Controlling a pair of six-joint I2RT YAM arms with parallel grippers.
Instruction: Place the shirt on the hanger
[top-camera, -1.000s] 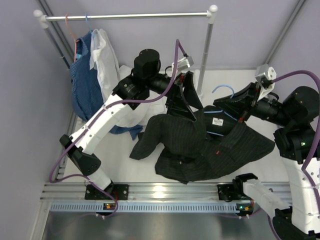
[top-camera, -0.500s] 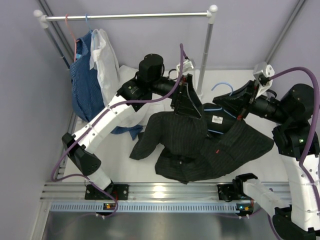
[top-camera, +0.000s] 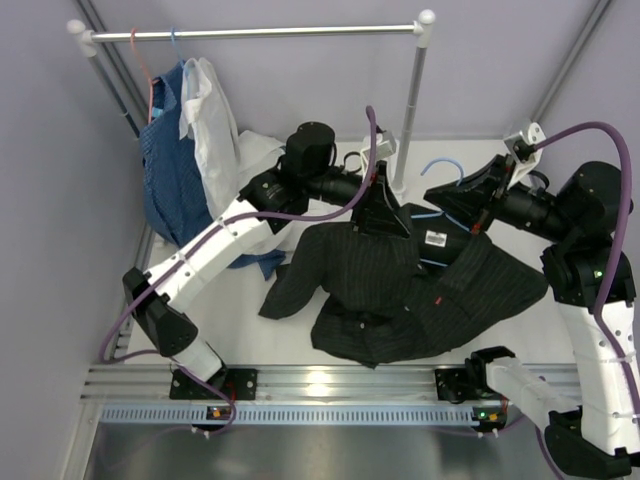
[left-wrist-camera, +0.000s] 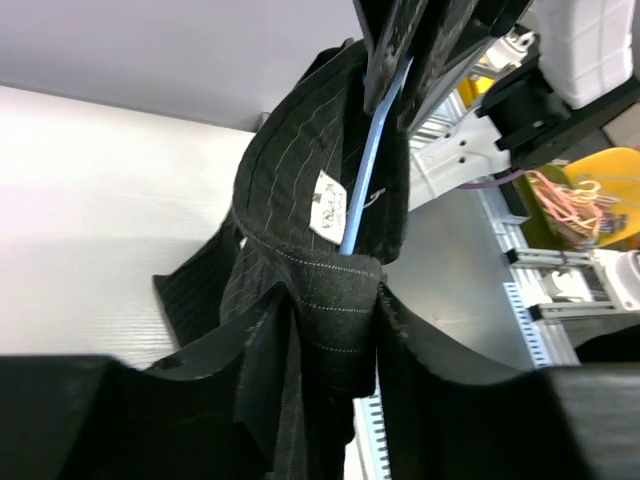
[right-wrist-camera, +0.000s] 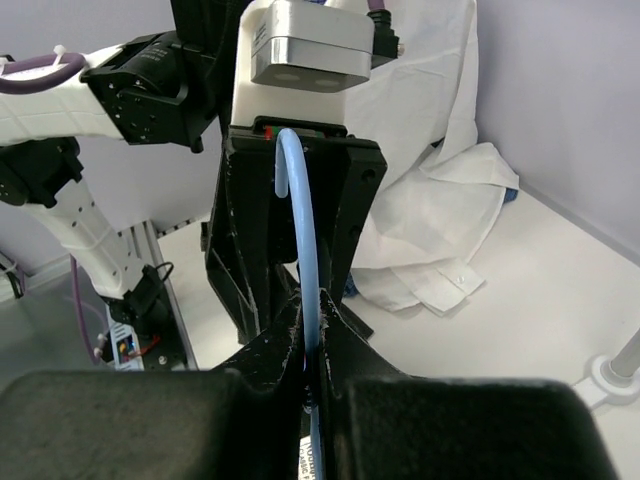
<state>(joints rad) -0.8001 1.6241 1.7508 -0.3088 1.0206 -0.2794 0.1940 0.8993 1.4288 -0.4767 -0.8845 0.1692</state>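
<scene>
Top view: the shirt (top-camera: 400, 300) lies mid-table, with the hanger (top-camera: 445, 168) hook at its 1 o'clock. Left wrist: the left gripper (left-wrist-camera: 330, 325) straddles a collar fold; whether it pinches, I cannot tell. Right wrist: the right gripper (right-wrist-camera: 310, 345) clamps the hanger wire. Seat the collar fully before pulling.

White shirt (top-camera: 208, 115) and blue garment (top-camera: 168, 175) hang from rail (top-camera: 260, 32)
</scene>
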